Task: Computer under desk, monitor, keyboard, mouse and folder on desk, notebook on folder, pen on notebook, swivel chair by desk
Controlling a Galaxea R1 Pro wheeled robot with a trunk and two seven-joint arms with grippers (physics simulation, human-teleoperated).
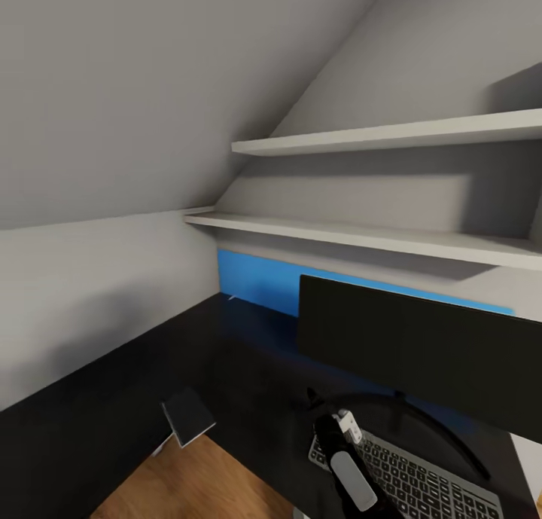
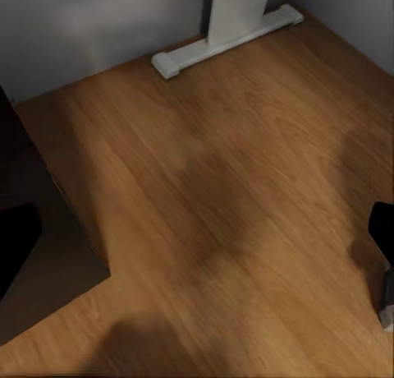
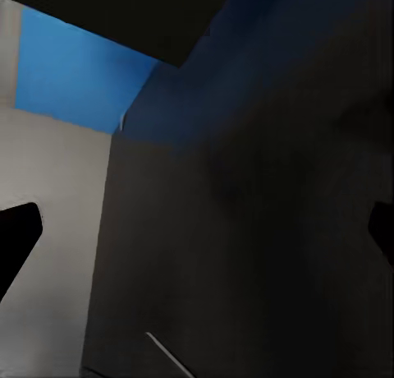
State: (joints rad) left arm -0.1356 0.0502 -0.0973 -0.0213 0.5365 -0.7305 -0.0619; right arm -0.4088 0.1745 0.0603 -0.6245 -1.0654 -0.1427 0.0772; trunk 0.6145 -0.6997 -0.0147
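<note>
The desk [image 1: 135, 383] has a glossy black top that runs into the wall corner. On its right stands the monitor [image 1: 421, 353], black front toward me, with the keyboard [image 1: 421, 481] in front of it. My right arm reaches over the keyboard's left end. In the right wrist view the right gripper [image 3: 197, 238] is open and empty over the dark desk top. A small dark grey notebook [image 1: 188, 416] lies at the desk's inner edge. The pen [image 1: 232, 298], thin and pale, lies at the back by the blue wall panel. My left gripper [image 2: 197, 246] hangs open above the floor. Computer, mouse, folder and swivel chair are out of view.
Two white shelves [image 1: 361, 236] hang above the monitor under a sloping ceiling. A blue wall panel [image 1: 256, 282] runs behind the desk. Wooden floor [image 2: 230, 189] shows below the desk, with a white leg foot [image 2: 222, 37] by the wall and a dark furniture side [image 2: 49, 230].
</note>
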